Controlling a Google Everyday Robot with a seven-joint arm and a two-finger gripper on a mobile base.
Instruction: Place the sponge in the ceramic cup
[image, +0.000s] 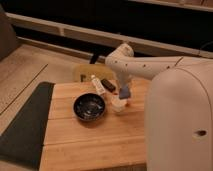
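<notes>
My gripper (123, 95) hangs at the end of the white arm that reaches in from the right, pointing down over the wooden table. It is shut on the sponge (124, 91), a small grey-blue block held well above the table. The ceramic cup (118, 104), short and cream-white, stands directly below and slightly left of the sponge. Sponge and cup rim are very close; I cannot tell whether they touch.
A wide black bowl (89, 107) sits left of the cup. Behind it lie a white bottle-like object (97, 84) and a small dark item (107, 85). A dark mat (25, 127) borders the table's left edge, and the robot's white body (180, 125) fills the right.
</notes>
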